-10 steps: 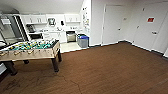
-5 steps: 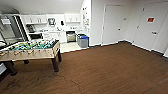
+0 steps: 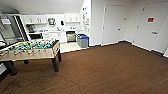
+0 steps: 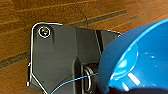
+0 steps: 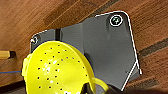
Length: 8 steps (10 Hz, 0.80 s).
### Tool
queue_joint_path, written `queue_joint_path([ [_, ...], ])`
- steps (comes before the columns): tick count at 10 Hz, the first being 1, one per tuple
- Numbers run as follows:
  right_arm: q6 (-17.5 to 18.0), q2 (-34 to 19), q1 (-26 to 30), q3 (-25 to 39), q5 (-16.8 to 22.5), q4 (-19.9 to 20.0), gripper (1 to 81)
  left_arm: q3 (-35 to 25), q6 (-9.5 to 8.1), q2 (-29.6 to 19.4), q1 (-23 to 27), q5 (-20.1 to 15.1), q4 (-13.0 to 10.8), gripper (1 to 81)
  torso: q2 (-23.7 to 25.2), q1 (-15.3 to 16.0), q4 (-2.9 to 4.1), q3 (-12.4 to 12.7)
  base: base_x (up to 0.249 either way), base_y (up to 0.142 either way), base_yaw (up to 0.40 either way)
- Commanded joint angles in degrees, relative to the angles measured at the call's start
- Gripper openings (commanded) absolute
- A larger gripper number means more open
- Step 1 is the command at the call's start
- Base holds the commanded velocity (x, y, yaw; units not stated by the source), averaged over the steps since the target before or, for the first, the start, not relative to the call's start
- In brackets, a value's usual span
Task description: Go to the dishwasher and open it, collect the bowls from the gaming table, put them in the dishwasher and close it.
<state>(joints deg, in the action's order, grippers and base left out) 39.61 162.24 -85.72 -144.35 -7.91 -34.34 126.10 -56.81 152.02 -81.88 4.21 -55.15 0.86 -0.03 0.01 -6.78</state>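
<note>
We see the room evenly lit and bright, the kitchen (image 3: 62, 30) washed out, everything soft and bowed at the edges (wide lens). White glare spots sit on the blue bowl (image 4: 140, 65).

In the left wrist view, the robot's wide dark plate (image 4: 60, 55) with a round fitting at its corner hangs over brown wood flooring, and a glossy blue round plastic bowl (image 4: 140, 60) sits close against the wrist. In the right wrist view, a bright yellow-green perforated plastic bowl (image 5: 57, 70) sits equally close before that arm's dark plate (image 5: 105, 47).
</note>
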Motion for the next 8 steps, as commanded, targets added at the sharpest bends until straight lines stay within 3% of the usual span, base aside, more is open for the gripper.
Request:
queue_joint_path([
  [1, -0.1, -0.8, 2.2, 0.2, 1.8, -0.8, 1.0, -0.9, 0.38, -1.4, 2.8, -1.1, -0.7, 1.0, 0.0, 0.0, 0.00, 0.0, 0.000, 0.000, 0.000],
  [8, -0.1, -0.8, 2.2, 0.1, 1.8, -0.8, 1.0, -0.8, 0.38, -1.4, 2.7, -1.1, -0.7, 1.0, 0.1, 0.0, 0.00, 0.0, 0.084, 0.000, 0.000],
])
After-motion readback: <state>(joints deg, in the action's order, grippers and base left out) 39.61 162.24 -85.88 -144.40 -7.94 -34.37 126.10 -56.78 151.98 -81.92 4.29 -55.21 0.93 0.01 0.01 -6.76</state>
